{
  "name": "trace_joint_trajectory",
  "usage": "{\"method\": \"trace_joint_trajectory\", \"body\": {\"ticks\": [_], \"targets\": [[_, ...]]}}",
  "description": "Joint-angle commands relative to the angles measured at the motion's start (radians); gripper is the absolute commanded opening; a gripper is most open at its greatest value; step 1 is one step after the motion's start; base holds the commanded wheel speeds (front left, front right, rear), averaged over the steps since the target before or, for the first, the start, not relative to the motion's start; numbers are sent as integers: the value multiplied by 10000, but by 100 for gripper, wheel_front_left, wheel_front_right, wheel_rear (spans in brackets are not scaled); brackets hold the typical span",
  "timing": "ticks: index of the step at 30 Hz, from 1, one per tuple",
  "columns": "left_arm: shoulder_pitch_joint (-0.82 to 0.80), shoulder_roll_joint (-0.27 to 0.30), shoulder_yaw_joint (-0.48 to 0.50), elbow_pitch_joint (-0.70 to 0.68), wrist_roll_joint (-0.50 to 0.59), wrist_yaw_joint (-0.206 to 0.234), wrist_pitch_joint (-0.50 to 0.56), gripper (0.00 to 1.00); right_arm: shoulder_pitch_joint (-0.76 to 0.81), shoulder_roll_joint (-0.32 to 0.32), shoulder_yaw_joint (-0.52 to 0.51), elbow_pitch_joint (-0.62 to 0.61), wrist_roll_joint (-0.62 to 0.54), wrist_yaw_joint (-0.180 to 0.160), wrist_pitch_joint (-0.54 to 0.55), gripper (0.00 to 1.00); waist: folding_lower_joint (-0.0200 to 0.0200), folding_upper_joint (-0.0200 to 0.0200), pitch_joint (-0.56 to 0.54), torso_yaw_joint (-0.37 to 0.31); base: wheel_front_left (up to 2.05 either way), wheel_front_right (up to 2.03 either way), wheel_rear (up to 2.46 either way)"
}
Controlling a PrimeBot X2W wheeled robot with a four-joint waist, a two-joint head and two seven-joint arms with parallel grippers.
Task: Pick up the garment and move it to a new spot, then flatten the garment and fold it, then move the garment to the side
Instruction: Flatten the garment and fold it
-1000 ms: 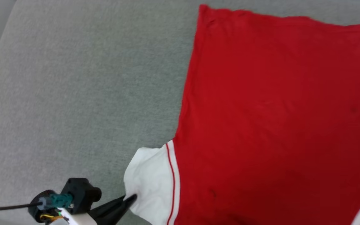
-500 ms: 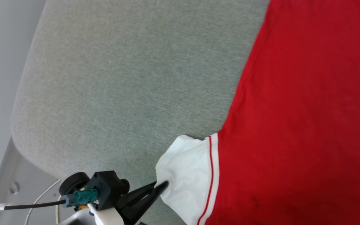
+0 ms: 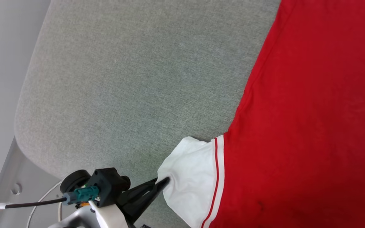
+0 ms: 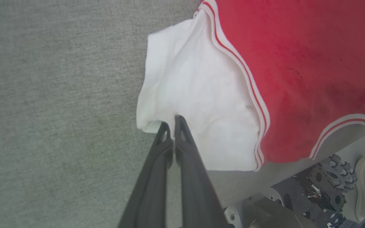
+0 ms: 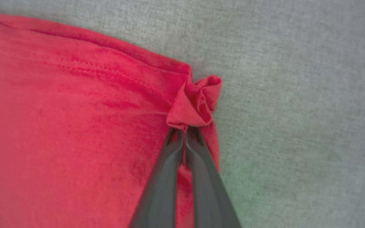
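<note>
From my head, the shirt [image 3: 296, 110] lies flat on the grey cushion [image 3: 122, 79]. My left hand [image 3: 166, 181] is shut on the edge of the white sleeve [image 3: 192, 171].

From my left wrist, the two fingers pinch the sleeve's rim tight, so it cannot slip.

From my right wrist, my right hand [image 5: 185, 130] is shut on a bunched red corner [image 5: 198, 98]. I think both hands hold on so they can pull the shirt smooth.

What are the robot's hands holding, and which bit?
Both hold the garment: the left gripper pinches the white sleeve at its edge, the right gripper a bunched red corner.
</note>
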Motion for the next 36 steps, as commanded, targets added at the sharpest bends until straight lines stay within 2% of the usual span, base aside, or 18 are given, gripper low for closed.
{"method": "trace_joint_trajectory", "body": {"ticks": [1, 2, 12, 17, 23, 29, 36], "targets": [[-101, 56, 31, 51, 102, 72, 27, 0, 833, 244, 71, 438, 9, -3, 230, 0, -1, -1, -248, -221, 0, 0, 0], [-70, 128, 211, 167, 300, 410, 40, 0, 983, 352, 201, 342, 74, -3, 12, 0, -1, -1, -617, -584, 0, 0, 0], [657, 477, 679, 439, 83, 1380, 336, 0, 2729, 941, 30, 107, 905, -3, -885, 0, -1, -1, -2435, -2075, 0, 0, 0], [968, 553, 791, 496, -135, 1560, 347, 0, 3774, 1500, -405, -130, 1142, -3, -1282, 0, -1, -1, -3104, -2588, 0, 0, 0], [1526, 664, 878, 858, -276, 1819, 207, 0, 5713, 2162, -825, -1007, 1714, -3, -1794, 0, -1, -1, -4031, -3277, 0, 0, 0], [2048, 606, 896, 1035, -355, 2008, -68, 0, 7675, 2981, -1166, -2079, 2145, -3, -1952, 0, -1, -1, -4572, -3819, 0, 0, 0], [2300, 646, 910, 1181, -427, 2043, -262, 0, 9817, 3606, -1285, -3021, 2581, -3, -2088, 0, -1, -1, -4822, -4214, 0, 0, 0]]}}
